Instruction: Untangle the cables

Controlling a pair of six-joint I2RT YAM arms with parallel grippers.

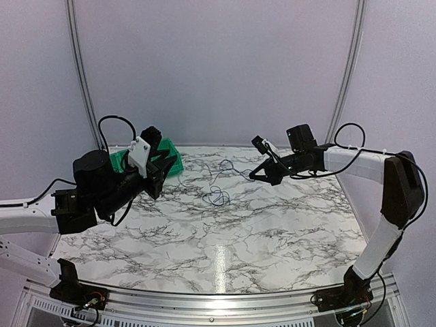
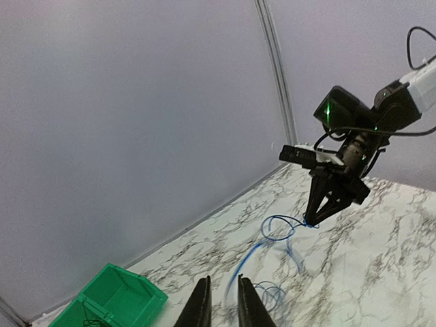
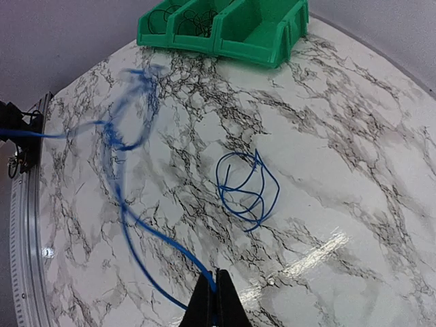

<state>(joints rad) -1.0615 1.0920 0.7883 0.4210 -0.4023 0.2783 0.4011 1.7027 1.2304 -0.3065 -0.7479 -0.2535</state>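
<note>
A thin blue cable point(image 3: 146, 235) runs up from my right gripper point(image 3: 216, 294), which is shut on it above the marble table. In the left wrist view that cable point(image 2: 283, 225) hangs in a loop from the right gripper's tip point(image 2: 312, 219), and a blurred strand trails down toward my left gripper point(image 2: 223, 303). The left jaws stand slightly apart, with nothing between them. A second blue cable point(image 3: 246, 187) lies coiled on the table, also visible from above point(image 1: 216, 197). From overhead, the left gripper point(image 1: 165, 174) is raised at the left and the right gripper point(image 1: 252, 176) at the right.
A green bin point(image 3: 231, 27) with several compartments stands at the table's back left point(image 1: 174, 163), with thin black wires point(image 3: 184, 17) in two compartments. Grey walls close off the back and sides. A metal rail point(image 1: 218, 300) edges the near side of the table.
</note>
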